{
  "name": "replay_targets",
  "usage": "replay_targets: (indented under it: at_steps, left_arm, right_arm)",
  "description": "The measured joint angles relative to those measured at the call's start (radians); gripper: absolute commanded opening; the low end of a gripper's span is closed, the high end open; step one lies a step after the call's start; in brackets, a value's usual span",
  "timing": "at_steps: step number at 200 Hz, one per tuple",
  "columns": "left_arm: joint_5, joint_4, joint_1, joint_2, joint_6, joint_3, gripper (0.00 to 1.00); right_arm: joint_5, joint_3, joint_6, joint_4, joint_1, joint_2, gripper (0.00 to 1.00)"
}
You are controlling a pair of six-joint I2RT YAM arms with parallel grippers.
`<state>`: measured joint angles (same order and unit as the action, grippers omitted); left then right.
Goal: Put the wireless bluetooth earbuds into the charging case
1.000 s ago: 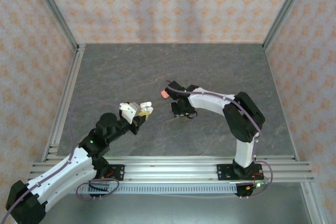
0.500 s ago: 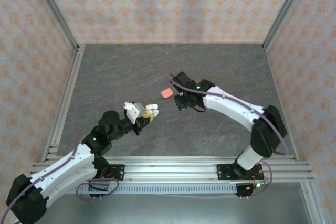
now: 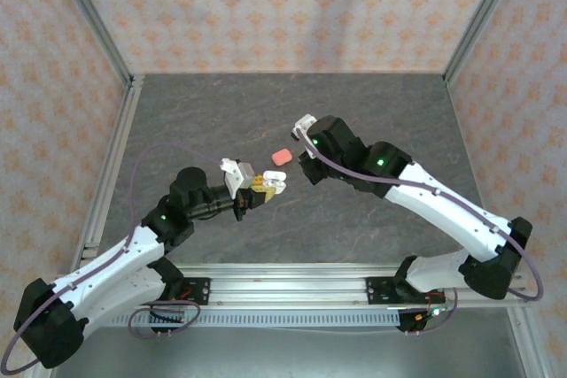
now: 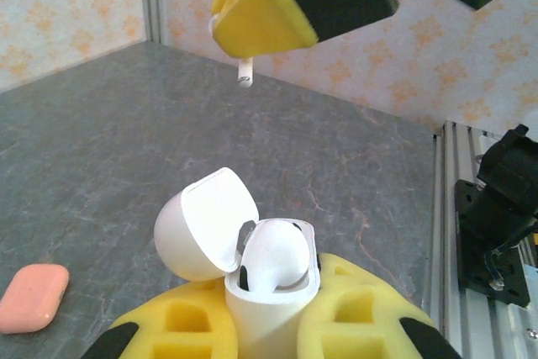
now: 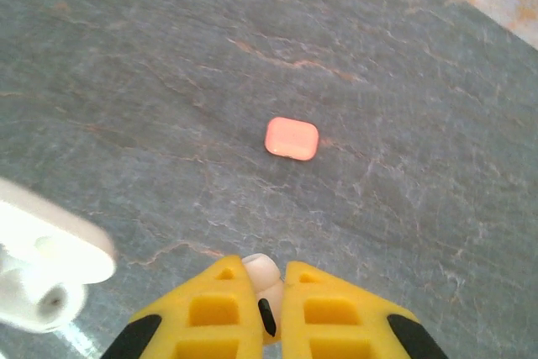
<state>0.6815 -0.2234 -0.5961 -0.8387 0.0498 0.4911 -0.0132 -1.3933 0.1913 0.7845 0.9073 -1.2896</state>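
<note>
My left gripper point(image 3: 255, 194) is shut on a white charging case point(image 4: 267, 304), held upright above the table with its lid point(image 4: 205, 223) flipped open. One white earbud point(image 4: 279, 256) sits in the case. My right gripper point(image 5: 265, 287) is shut on another white earbud point(image 5: 261, 273). In the left wrist view that gripper's yellow fingers point(image 4: 262, 16) hang above the open case, with the earbud's stem point(image 4: 245, 73) poking down. From above, the right gripper point(image 3: 306, 167) is just right of the case point(image 3: 271, 181).
A closed pink case lies on the grey table point(image 3: 372, 104), seen as the pink case point(image 3: 281, 157) from above and the pink case point(image 5: 292, 138) past the right fingers. A blurred white part point(image 5: 42, 262) fills the left edge. Patterned walls and a metal rail point(image 3: 292, 285) bound the table.
My left gripper has carried the open white case to the right, toward the right gripper. The right arm has stretched out, its elbow swinging low and right, and its jaws have closed further.
</note>
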Motion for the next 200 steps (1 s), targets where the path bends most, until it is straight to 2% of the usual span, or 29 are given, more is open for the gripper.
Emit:
replay_targets:
  at_steps: [59, 111, 200]
  left_arm:
    - [0.030, 0.018, 0.000, 0.005, -0.015, 0.022, 0.00]
    - [0.041, 0.034, 0.000, 0.034, -0.025, 0.036, 0.00]
    - [0.041, 0.033, 0.000, 0.040, -0.049, 0.039, 0.00]
  right_arm:
    - [0.075, -0.032, 0.086, 0.005, 0.080, 0.011, 0.08]
    - [0.118, -0.033, 0.134, 0.014, 0.085, 0.011, 0.07]
    - [0.117, -0.033, 0.163, 0.021, 0.119, 0.010, 0.07]
